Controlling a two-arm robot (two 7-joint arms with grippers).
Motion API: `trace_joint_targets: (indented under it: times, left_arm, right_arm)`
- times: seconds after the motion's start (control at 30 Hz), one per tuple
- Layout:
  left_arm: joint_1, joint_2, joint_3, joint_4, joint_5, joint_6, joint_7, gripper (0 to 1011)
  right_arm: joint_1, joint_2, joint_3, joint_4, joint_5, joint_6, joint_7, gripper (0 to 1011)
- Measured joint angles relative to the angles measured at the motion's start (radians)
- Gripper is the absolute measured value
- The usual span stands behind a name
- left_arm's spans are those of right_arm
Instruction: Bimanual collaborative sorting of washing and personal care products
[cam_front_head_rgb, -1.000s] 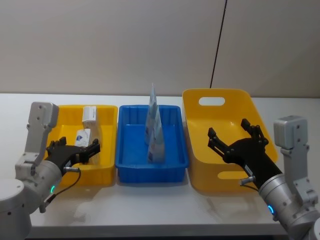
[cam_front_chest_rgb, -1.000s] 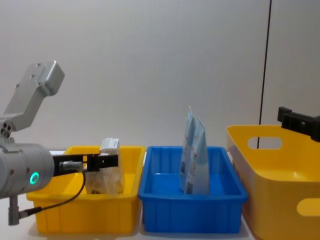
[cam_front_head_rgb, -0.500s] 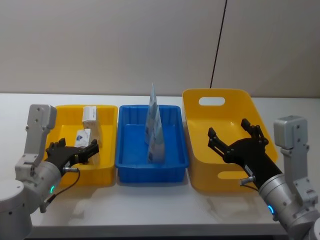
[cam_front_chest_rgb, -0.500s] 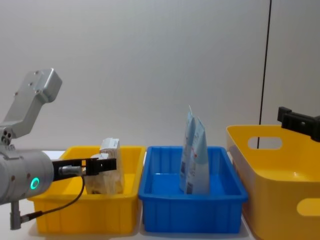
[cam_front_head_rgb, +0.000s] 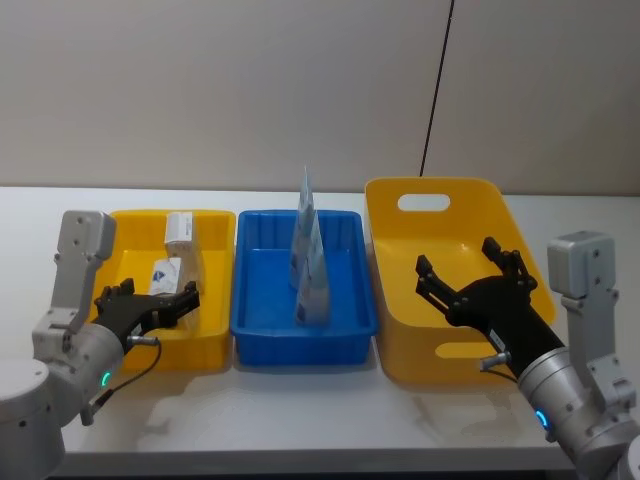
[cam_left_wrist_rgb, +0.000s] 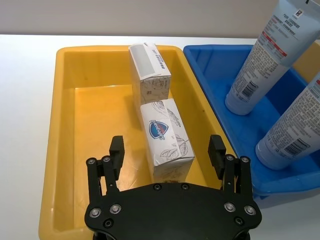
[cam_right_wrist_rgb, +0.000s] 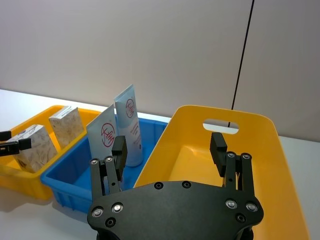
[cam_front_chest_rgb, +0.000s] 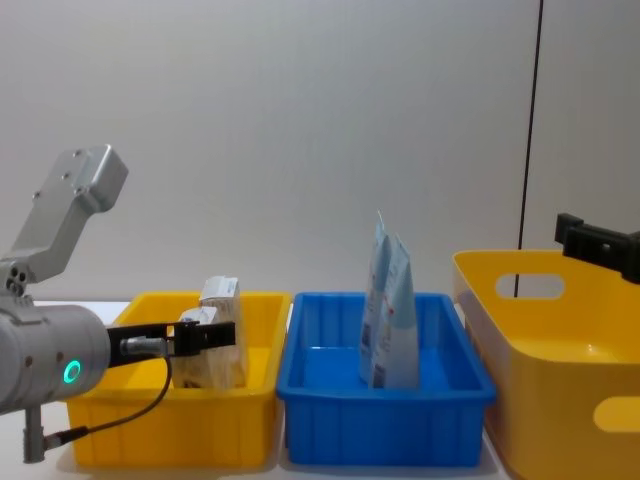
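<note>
White tabletop under a plain grey wall carries three bins in a row: a small yellow plastic tray at 9 o'clock, a blue plastic tray in the middle and a large yellow plastic basket with handle cut-outs at 3 o'clock.

The left gripper hangs over the 6 o'clock end of the small yellow tray, jaws spread wide and holding nothing. Straight ahead of it, toward 12 o'clock, lies the nearer whitish-beige rectangular carton with grey leaf print. Its long axis runs from 6 to 12 o'clock along the tray, in line with the reach. The jaws therefore bracket its narrow width, with a gap on each side. A second, matching carton stands just beyond it toward 12 o'clock, close enough that the two may touch.

From the chest view the fingertips seem about level with the near carton's upper part, though their exact height is hard to judge.

Two tall flat pale-blue-and-white tubes stand upright in the blue tray, at 3 o'clock of the cartons.

The right gripper hovers over the large yellow basket, jaws also wide and unladen, well apart from every product. The left arm is plainly the nearer one for any move on the cartons.
</note>
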Motion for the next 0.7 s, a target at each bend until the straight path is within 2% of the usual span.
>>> trace_joint_targets:
  times: [0.53, 0.7]
  left_arm:
    - [-0.012, -0.009, -0.002, 0.019, 0.012, -0.003, -0.014, 1000]
    - [-0.013, -0.011, -0.003, 0.021, 0.014, -0.003, -0.015, 882]
  right_arm:
    - [0.0, 0.0, 0.0, 0.0, 0.0, 0.0, 0.0, 1000]
    - [0.0, 0.0, 0.0, 0.0, 0.0, 0.0, 0.0, 1000]
